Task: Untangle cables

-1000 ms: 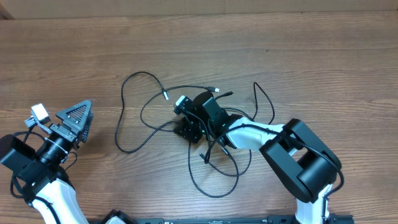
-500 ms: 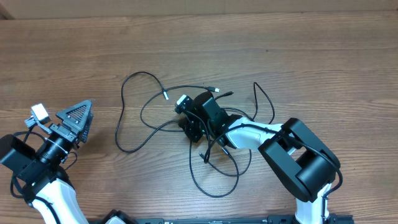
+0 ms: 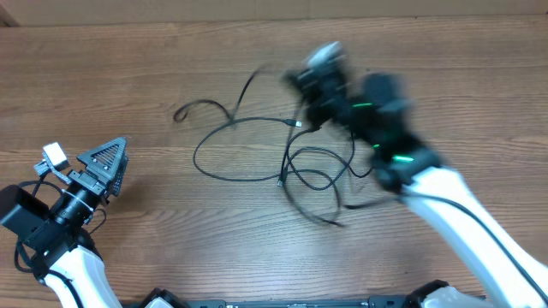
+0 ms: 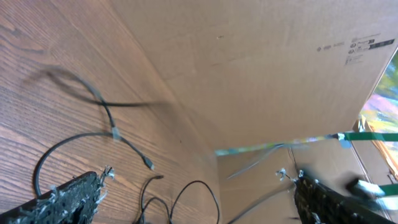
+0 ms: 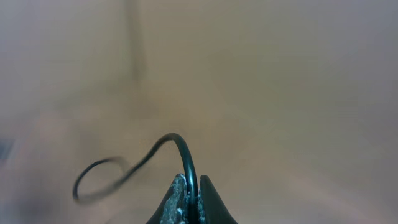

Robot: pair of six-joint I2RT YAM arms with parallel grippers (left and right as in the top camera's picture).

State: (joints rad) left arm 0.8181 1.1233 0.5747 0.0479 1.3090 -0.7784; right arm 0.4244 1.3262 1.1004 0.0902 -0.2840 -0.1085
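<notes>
R gripper (image 5: 189,188) prob. pinching cable (image 5: 178,135).

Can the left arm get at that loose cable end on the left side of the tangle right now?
Probably yes. The left claw is open, and only bare table lies between it and the cable end. The right claw, blurred, is pinching a strand farther right, so that end may shift.

The left arm (image 3: 77,275) was a white tube joined to black cylindrical joints, with thin black wires (image 3: 23,250) looping beside them and a small white block (image 3: 54,155) on top. Its fingers (image 3: 107,164) were black triangles with a gridded face, their edges crusted with pale flecks in the wrist view. The right arm (image 3: 462,224), blurred, was white lower down and black higher up, with green lights (image 3: 398,159).
</notes>
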